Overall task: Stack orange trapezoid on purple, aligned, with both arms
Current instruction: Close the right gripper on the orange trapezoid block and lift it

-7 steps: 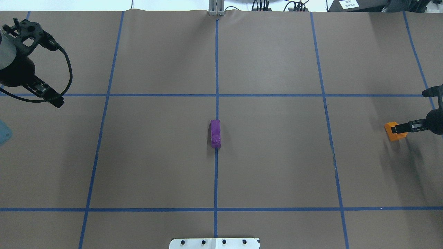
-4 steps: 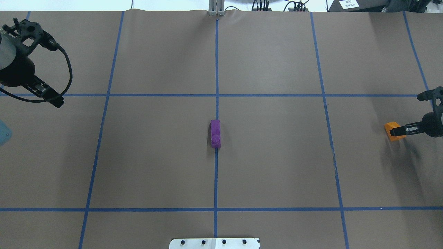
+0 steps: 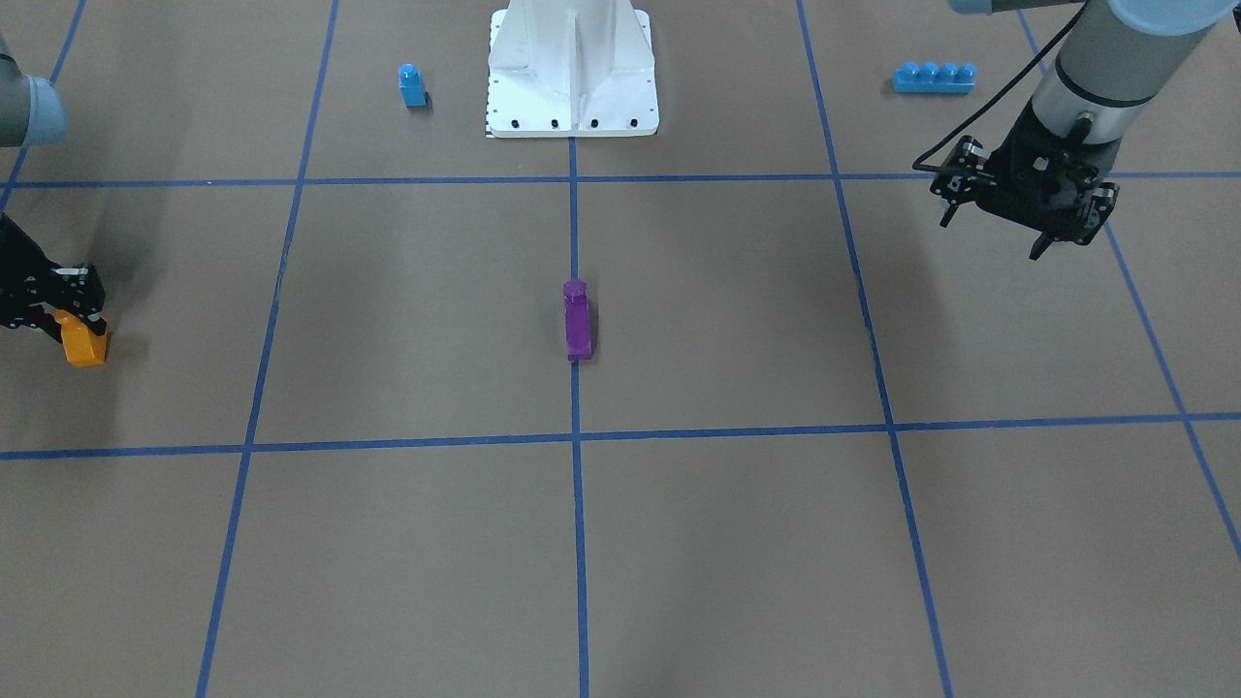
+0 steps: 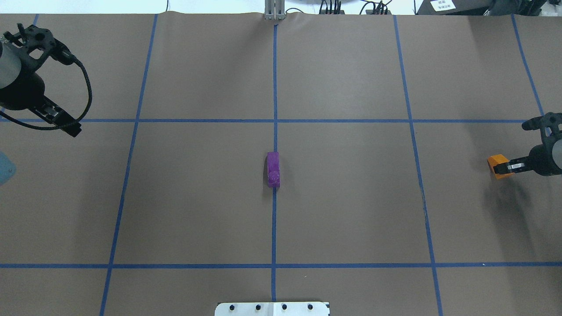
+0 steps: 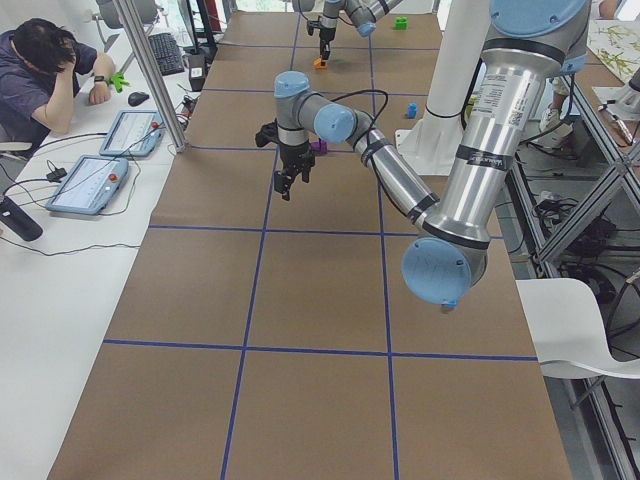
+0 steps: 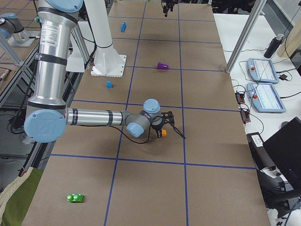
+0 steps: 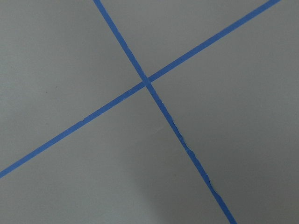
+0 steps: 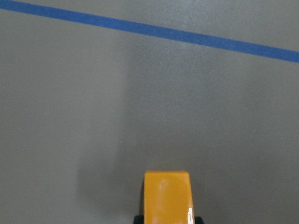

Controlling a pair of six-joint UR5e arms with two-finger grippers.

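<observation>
The orange trapezoid (image 4: 498, 166) is near the table's right edge, between the fingers of my right gripper (image 4: 504, 167), which is still closing on it. It also shows in the front view (image 3: 83, 343), the exterior right view (image 6: 163, 133) and the right wrist view (image 8: 167, 196), low over the brown mat. The purple block (image 4: 273, 169) stands alone at the table's centre on a blue tape line, also seen in the front view (image 3: 577, 320). My left gripper (image 4: 70, 126) hangs open and empty over the far left, far from both blocks (image 3: 1057, 242).
A small blue single-stud block (image 3: 412, 84) and a long blue brick (image 3: 933, 77) lie on either side of the white robot base (image 3: 572, 107). A green toy (image 6: 75, 197) lies beyond the right arm's end of the table. An operator (image 5: 45, 75) sits at a side desk.
The right wrist has shifted a little inward into view with its fingers, open before, now closing on the orange trapezoid. The block has barely moved. The left arm and the purple block have not moved.
</observation>
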